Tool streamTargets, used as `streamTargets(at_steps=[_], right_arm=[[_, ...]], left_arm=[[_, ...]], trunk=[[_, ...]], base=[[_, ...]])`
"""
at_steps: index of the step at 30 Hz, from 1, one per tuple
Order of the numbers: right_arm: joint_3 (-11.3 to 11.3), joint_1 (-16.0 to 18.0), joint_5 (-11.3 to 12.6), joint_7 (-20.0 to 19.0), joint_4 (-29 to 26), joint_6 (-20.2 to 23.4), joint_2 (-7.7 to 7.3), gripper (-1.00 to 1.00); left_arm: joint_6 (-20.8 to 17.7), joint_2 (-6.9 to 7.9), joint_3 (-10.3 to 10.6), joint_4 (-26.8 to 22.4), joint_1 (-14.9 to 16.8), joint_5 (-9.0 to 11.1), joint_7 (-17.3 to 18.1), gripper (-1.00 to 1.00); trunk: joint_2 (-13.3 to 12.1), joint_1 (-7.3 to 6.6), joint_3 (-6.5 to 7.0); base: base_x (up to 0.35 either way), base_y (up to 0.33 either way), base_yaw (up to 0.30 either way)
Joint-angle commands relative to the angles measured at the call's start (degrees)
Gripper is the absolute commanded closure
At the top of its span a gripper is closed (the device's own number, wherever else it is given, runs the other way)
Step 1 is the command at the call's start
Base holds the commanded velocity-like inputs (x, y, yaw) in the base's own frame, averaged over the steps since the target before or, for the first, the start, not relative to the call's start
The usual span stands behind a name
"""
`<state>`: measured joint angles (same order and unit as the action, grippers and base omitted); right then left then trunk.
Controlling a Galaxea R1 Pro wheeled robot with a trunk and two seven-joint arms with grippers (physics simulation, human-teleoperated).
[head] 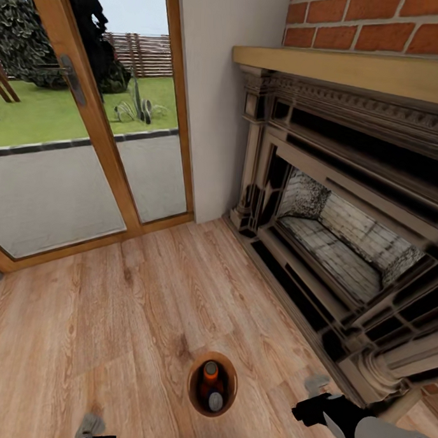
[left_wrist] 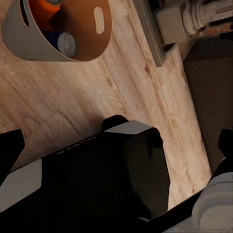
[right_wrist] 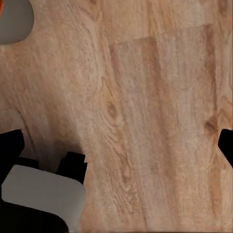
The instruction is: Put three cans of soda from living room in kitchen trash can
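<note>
The tash can (head: 194,385), a round brown bin, stands on the light wood floor close in front of me. An orange can of soda (head: 210,373) and a second can with a grey top (head: 215,402) are upright inside it. The left wrist view looks into the tash can (left_wrist: 99,36), where the orange can (left_wrist: 43,7) stands beside a blue one (left_wrist: 65,42). My left gripper (head: 92,430) hangs low to the left of the bin, and its black fingertips (left_wrist: 9,148) are spread wide. Right of the bin, my right gripper (head: 313,398) is also open over bare planks (right_wrist: 145,97).
A dark ornate fireplace (head: 345,237) under a red brick chimney (head: 374,22) fills the right side, its base close to my right arm. A glass door with a wooden frame (head: 102,131) stands at the back left. Wood floor (head: 113,316) lies between them.
</note>
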<state>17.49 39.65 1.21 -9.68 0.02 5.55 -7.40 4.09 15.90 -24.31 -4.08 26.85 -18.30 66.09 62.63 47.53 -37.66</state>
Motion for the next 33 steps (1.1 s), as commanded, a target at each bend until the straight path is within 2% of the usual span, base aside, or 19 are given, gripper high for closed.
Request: streamTargets(at_steps=[1, 2, 3, 6, 10, 13, 17, 24, 33], right_arm=[[-0.04, -0.42, 1.27, -3.67, 0.25, -0.18, -0.95, -1.0], [-0.05, -0.56, 2.05, -5.67, 0.43, -0.24, -1.47, -1.0], [-0.06, -0.79, 3.7, -9.76, 1.07, -0.31, -2.53, -1.0], [-0.08, -1.16, 6.16, -16.39, 2.24, -0.28, -4.12, -1.0], [-0.08, -3.3, 7.35, -20.36, 2.79, -0.22, -5.44, -1.0], [-0.08, -4.78, 7.64, -22.41, 2.92, -0.2, -5.9, -1.0], [-0.03, -8.48, 7.88, -27.67, 3.01, -0.23, -6.89, -1.0], [-0.01, -11.23, 7.92, -28.76, 3.03, -0.27, -7.13, -1.0], [0.08, -14.39, 7.93, -28.5, 3.05, -0.53, -7.14, -1.0]], left_arm=[[0.0, 0.0, -0.04, 0.08, -0.05, -1.99, -1.03, -1.0], [-0.01, -0.01, -0.04, 0.1, -0.08, -3.05, -1.56, -1.0], [-0.01, -0.04, -0.04, 0.16, -0.13, -5.25, -2.5, -1.0], [-0.04, -0.09, -0.08, 0.24, -0.19, -8.69, -3.58, -1.0], [-0.05, -0.14, -0.11, 1.17, -0.21, -10.4, -4.07, -1.0], [-0.05, -0.16, -0.12, 1.56, -0.22, -10.85, -4.18, -1.0], [-0.12, -0.18, -0.02, 1.97, -0.25, -11.27, -4.15, -1.0], [-0.13, -0.25, 0.06, 2.04, -0.6, -11.37, -4.26, -1.0], [-0.1, -0.36, 0.12, 2.05, -2.68, -11.39, -4.44, -1.0]], trunk=[[0.0, 0.0, 0.1], [0.0, 0.0, 0.19], [0.0, 0.0, 0.29], [0.0, 0.0, 0.57], [0.0, 0.0, 0.95], [0.0, 0.0, 1.22], [0.0, 0.0, 1.57], [0.0, 0.0, 2.21], [0.0, 0.0, 3.05]], base=[[0.0, 0.0, 0.0], [0.0, 0.0, 0.0], [0.0, 0.0, 0.0], [0.0, 0.0, 0.0], [0.0, 0.0, 0.0], [0.0, 0.0, 0.0], [0.0, 0.0, 0.0], [0.0, 0.0, 0.0], [0.0, 0.0, 0.0]])
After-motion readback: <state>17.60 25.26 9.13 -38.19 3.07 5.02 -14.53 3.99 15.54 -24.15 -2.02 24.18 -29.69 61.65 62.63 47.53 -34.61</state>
